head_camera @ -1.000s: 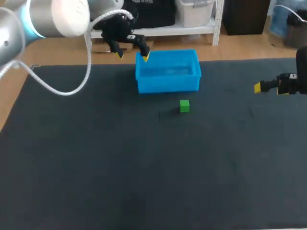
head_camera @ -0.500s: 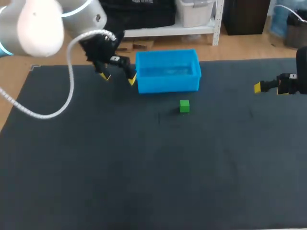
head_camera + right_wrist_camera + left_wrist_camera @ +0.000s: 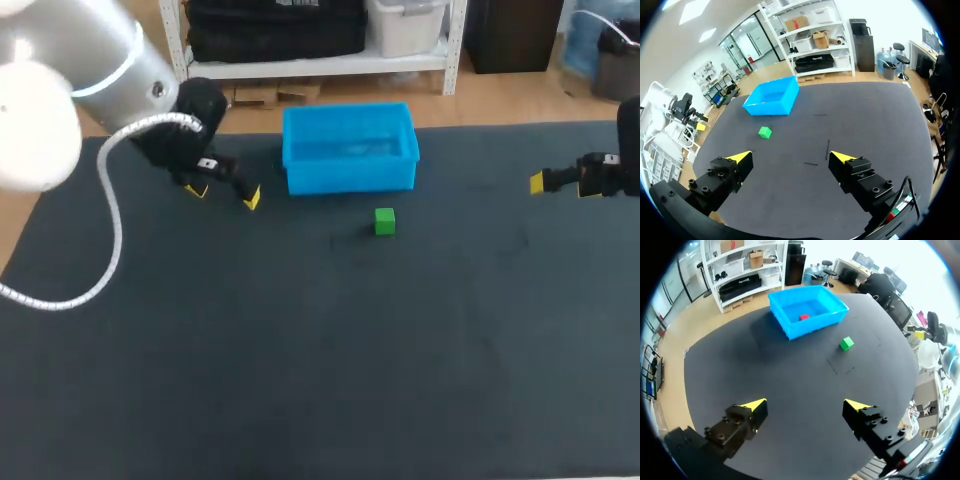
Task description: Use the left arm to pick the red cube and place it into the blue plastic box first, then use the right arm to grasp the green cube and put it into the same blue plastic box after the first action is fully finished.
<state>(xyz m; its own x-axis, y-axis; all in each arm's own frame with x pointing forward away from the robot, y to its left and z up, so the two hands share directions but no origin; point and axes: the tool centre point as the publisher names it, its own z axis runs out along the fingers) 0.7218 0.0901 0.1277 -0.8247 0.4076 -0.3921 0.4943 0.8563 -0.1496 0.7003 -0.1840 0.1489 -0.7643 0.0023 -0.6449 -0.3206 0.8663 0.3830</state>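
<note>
1. Two arms are over the dark table [image 3: 300,350]; the left arm comes in from the far-left corner, its silver link slanting down to a black wrist, with a white cable looping beside it.
2. Left pincer [image 3: 224,195] tilts down toward the mat beside the blue plastic box [image 3: 350,175], close to it but not touching; its yellow tips are spread wide with nothing between them, as the left wrist view confirms [image 3: 804,405].
3. Ahead of that pincer in the left wrist view stands the blue plastic box [image 3: 805,327]; the red cube [image 3: 804,317] lies inside it on the floor; the head view does not show the cube.
4. Green cube [image 3: 846,343] sits on the mat ahead of the left pincer, toward its right finger's side, near the box's front wall but apart from it [image 3: 385,221].
5. Right arm shows only its wrist at the table's right edge; the right pincer [image 3: 562,185] slants down, pointing inward, well apart from both cube and box.
6. Right pincer [image 3: 791,157] is spread and empty; the green cube [image 3: 765,132] lies ahead of it toward its left finger's side; the box [image 3: 771,102] stands beyond the cube.
</note>
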